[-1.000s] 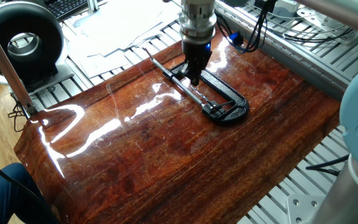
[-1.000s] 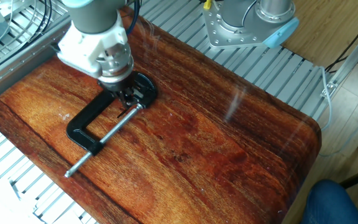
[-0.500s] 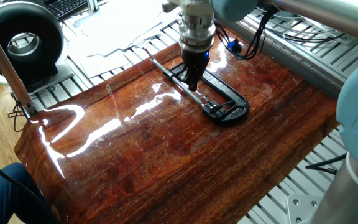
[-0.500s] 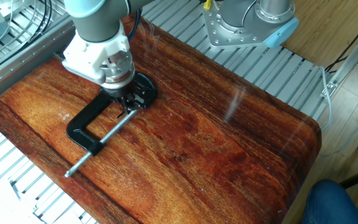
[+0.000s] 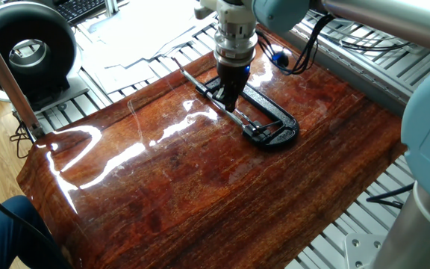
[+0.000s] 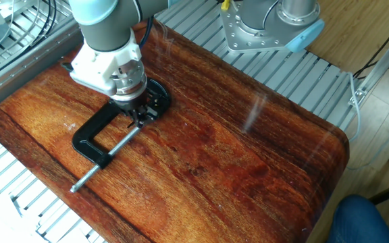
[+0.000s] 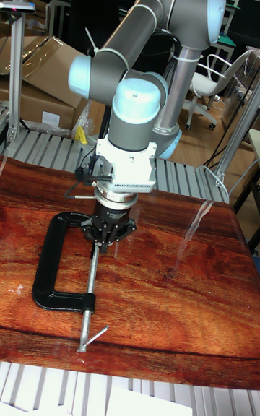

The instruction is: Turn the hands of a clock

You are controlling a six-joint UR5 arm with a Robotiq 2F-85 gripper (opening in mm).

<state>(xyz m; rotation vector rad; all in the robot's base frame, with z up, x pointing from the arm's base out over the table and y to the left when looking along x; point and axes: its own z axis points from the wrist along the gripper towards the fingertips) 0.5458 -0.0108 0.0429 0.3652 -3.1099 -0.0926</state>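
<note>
Clamp [image 7: 45, 264] lies flat on the bench [image 6: 248, 175], left of its middle in the tall view, screw pointing to the near edge; the clock should be in its jaw, but the gripper [image 7: 107, 240] sits right over that spot and hides it. Fingers look drawn close, though whether they grip anything I cannot tell; judged engaged at the clock, turning progress unreadable.
</note>
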